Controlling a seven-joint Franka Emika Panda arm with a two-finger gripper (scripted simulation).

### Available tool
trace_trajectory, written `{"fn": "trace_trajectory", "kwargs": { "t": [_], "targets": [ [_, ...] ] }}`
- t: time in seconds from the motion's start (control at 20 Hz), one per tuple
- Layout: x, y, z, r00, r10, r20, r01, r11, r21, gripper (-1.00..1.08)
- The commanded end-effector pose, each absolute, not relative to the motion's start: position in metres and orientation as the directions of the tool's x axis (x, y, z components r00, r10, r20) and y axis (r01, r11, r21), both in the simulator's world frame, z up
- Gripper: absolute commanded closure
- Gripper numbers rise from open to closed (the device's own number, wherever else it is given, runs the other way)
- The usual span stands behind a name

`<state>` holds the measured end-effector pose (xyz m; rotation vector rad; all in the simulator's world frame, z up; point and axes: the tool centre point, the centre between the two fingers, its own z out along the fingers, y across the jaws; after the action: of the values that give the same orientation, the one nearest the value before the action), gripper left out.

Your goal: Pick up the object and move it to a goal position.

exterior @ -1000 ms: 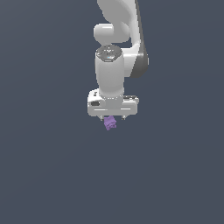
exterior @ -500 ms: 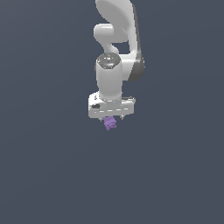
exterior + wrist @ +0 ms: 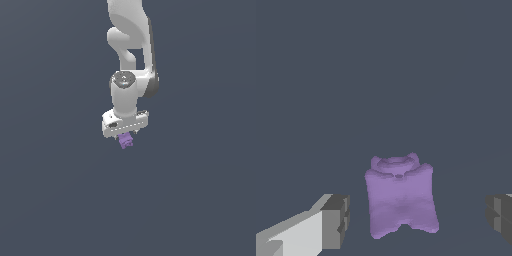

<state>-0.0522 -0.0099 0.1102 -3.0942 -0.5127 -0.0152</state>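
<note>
The object (image 3: 126, 142) is a tiny light-purple blocky lump that shows just under the white hand in the exterior view. My gripper (image 3: 125, 135) hangs straight over it, pointing down. In the wrist view the object (image 3: 401, 200) sits between the two grey fingertips (image 3: 337, 222), with a clear gap on each side. The gripper (image 3: 418, 220) is open and neither finger touches the lump. A ringed bump shows on one end of the object.
A plain dark grey-blue surface fills both views. The white arm (image 3: 131, 45) rises from the hand to the exterior view's top edge. No other object or marker shows.
The hand has sunk a little toward the object and turned slightly, and the upper arm has shifted. The object has stayed in place.
</note>
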Motion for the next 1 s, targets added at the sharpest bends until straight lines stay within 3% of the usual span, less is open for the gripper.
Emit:
{"fn": "trace_trajectory", "kwargs": {
  "t": [0.0, 0.95],
  "targets": [
    [-0.060, -0.011, 0.102, 0.932, 0.363, 0.007, 0.363, -0.932, -0.001, -0.92],
    [-0.073, -0.012, 0.064, 0.908, 0.418, 0.000, 0.418, -0.908, 0.000, -0.92]
  ]
}}
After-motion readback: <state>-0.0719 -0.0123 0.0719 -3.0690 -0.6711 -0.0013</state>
